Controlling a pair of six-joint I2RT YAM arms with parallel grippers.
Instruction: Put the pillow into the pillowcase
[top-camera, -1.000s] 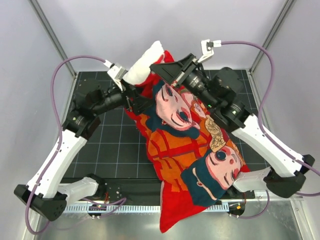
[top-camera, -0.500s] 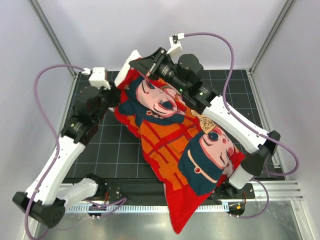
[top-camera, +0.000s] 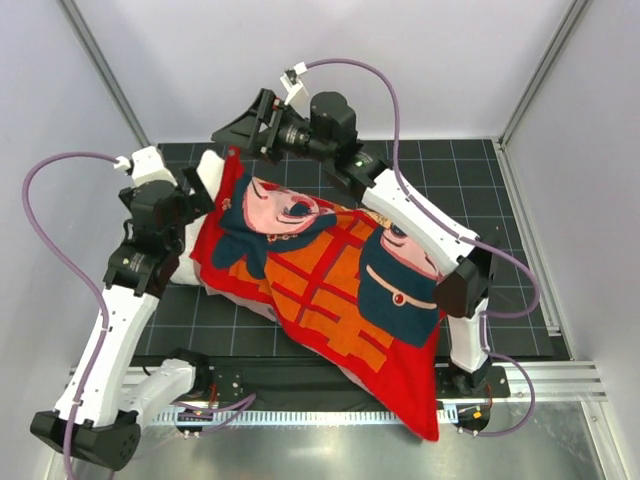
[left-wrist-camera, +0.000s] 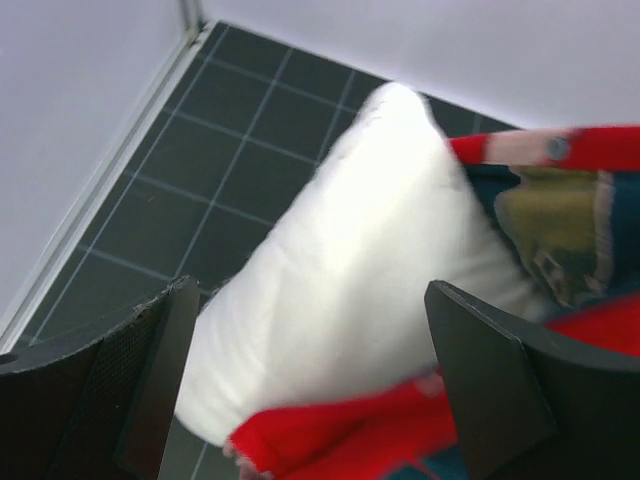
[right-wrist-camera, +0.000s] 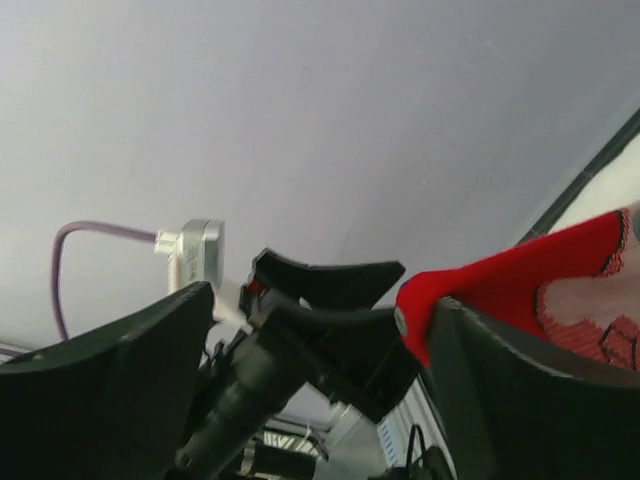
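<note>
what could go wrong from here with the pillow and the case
1. One end of the pillow sticks out of the pillowcase, and the left gripper and right gripper are both open, so the case mouth may slip back.
2. A case corner hangs over the near edge of the table; its weight might drag the fabric.
3. Red fabric sits against the right gripper and may snag when that arm moves.

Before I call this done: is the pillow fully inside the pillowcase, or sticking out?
Partly out. In the left wrist view a white pillow corner pokes from the red pillowcase opening; overhead, the pillowcase covers most of it.
</note>
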